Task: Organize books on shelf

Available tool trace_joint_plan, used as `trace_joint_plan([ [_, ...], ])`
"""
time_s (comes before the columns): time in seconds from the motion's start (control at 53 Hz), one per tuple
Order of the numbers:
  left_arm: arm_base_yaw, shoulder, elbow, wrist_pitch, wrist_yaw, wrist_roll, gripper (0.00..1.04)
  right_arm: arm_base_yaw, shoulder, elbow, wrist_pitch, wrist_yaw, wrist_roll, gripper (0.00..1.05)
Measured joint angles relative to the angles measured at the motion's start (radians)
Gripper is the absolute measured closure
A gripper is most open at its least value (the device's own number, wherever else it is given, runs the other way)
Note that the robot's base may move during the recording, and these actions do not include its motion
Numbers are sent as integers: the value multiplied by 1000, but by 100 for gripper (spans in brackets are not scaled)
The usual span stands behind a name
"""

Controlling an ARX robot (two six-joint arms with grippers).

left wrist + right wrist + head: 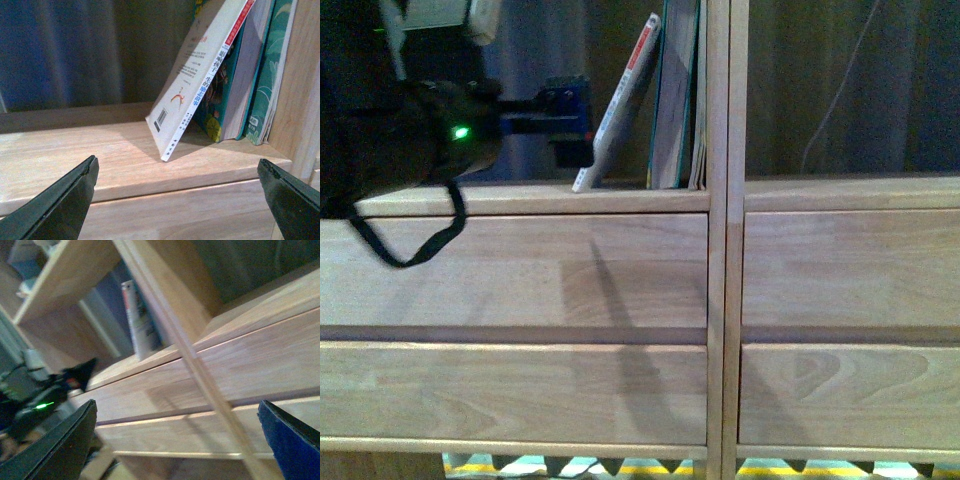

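A thin white paperback point(620, 105) with a red-white spine leans to the right against a thicker teal book point(675, 100), which stands upright by the central divider point(728, 240) of the wooden shelf. A thin pale booklet point(700, 100) stands between the teal book and the divider. My left gripper point(575, 125) is open and empty, just left of the paperback's lower end. In the left wrist view the paperback point(200, 85) and the teal book point(267, 75) stand ahead of the open gripper point(177, 200). My right gripper point(177, 440) is open and empty in front of the drawers.
The shelf board point(520, 198) runs left of the books. Drawer fronts point(520, 270) lie below, with more to the right point(850, 270). The right compartment point(850, 90) is dark, with a thin cable hanging in it. The left arm's cable point(410, 250) loops down over the upper left drawer.
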Motion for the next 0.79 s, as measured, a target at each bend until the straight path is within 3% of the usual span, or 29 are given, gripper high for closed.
trace_joint_plan([
  [0.094,39,-134,-140,6,29,-19,7,-10,14,10,-21,79,-129,7],
  [0.358,254,-546,-513,18,263,-147,7,-14,56,15,4,266,-404,7],
  [0.396,292,-622,-559,-7,297,-163,7,-10,34,29,-78,261,-463,11],
  [0.491,284,-784,-574,-302,56,-117,22,25,-40,37,-340,284,-569,26],
  [0.547,282,-838,-601,-397,-29,-97,31,49,-70,16,-396,304,-605,35],
  [0.792,279,-930,-758,-402,-55,-71,70,129,-171,-78,-414,385,-646,73],
])
